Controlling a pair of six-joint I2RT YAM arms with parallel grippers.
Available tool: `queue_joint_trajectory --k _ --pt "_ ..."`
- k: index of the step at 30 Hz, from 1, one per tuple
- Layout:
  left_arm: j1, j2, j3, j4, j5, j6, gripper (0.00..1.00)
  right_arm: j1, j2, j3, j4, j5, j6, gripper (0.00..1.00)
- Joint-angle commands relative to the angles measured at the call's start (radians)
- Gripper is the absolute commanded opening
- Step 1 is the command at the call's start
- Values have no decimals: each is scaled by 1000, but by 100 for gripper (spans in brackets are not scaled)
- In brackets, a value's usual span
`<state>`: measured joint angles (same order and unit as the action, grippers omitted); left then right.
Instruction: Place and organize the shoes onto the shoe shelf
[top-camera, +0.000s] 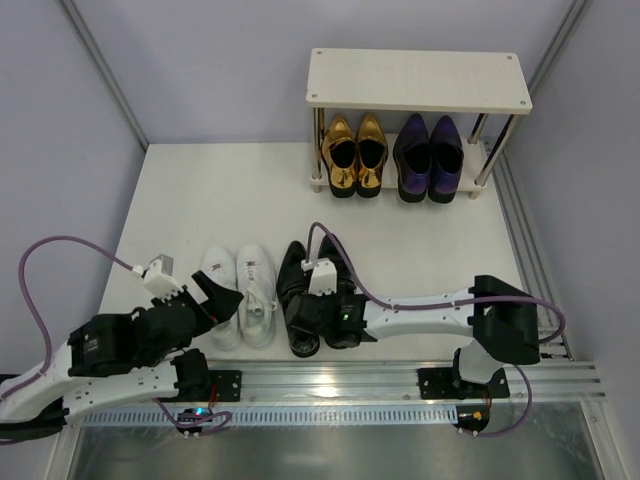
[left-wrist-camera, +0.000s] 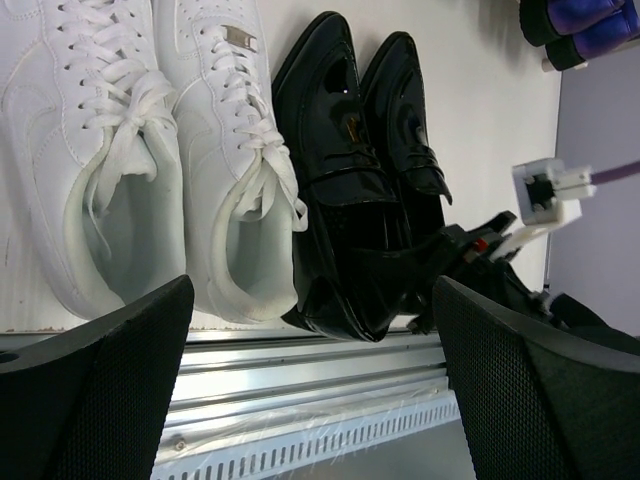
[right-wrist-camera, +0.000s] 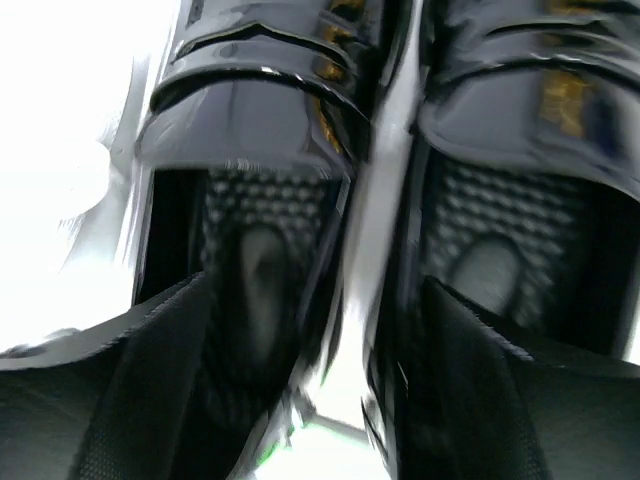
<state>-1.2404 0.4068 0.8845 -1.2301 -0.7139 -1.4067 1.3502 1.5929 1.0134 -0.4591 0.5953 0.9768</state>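
Note:
The white sneakers (top-camera: 240, 290) stand side by side at the near edge of the table, with the black loafers (top-camera: 300, 285) right of them. My left gripper (top-camera: 222, 300) hangs open by the sneakers' heels; in its wrist view its jaws (left-wrist-camera: 312, 300) hold nothing, and the sneakers (left-wrist-camera: 150, 150) and loafers (left-wrist-camera: 350, 150) lie ahead. My right gripper (top-camera: 308, 322) is at the loafers' heels. It (right-wrist-camera: 320, 300) is open, one finger (right-wrist-camera: 150, 400) in each loafer (right-wrist-camera: 260, 110), and a gap shows between the shoes' inner walls. Gold loafers (top-camera: 355, 152) and purple loafers (top-camera: 428, 155) sit on the shoe shelf's (top-camera: 418, 80) lower board.
The shelf's top board carries nothing. A metal rail (top-camera: 330, 385) runs along the near edge just behind the shoes' heels. Grey walls close in the table on the left and right. Purple cables (top-camera: 340, 255) loop over both arms.

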Motion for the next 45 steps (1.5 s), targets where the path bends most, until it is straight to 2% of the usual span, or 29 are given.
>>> queue_joint_trajectory --k 1,3,5,6,7,8,10,11,18,24,28,32,34,38,44,45 --pt "2 -5 21 -25 -15 -12 100 -14 97 -9 106 -69 -24 80" --pt "4 -5 24 -31 -15 -12 100 -17 131 -6 123 -84 -30 76" --pt "2 -5 27 -39 -13 -12 100 -29 159 -9 128 -86 -36 62" --pt "4 -16 27 -39 -15 -12 100 -34 162 -13 131 -80 -35 53" --pt "4 -19 27 -42 -15 -14 100 -40 164 -25 134 -74 -33 38" --pt "4 -23 27 -43 -15 -14 100 -49 165 -32 132 -68 -30 27" --pt "4 -33 27 -49 -18 -12 100 -56 161 -45 131 -60 -29 15" --pt "4 -37 27 -52 -21 -14 100 -60 157 -48 126 -57 -30 4" --pt "2 -60 27 -62 -27 -20 100 -59 78 -53 102 -23 -69 4" --pt "4 -54 27 -52 -30 -9 100 -59 -186 -42 -4 107 -112 4" --pt "4 -39 27 -26 -38 8 100 -59 -315 28 -152 211 -148 4" --pt "4 -19 27 -2 -41 25 100 -66 -422 108 -226 310 -217 4" --pt "2 -5 24 11 -39 37 100 -77 -488 172 -234 369 -308 4" --pt "2 20 22 34 -35 51 99 -158 -567 316 -207 435 -519 4" --pt "4 46 24 70 -24 63 100 -406 -551 519 -38 408 -874 4" --pt "4 49 24 78 -22 63 100 -496 -536 554 -33 385 -894 4"
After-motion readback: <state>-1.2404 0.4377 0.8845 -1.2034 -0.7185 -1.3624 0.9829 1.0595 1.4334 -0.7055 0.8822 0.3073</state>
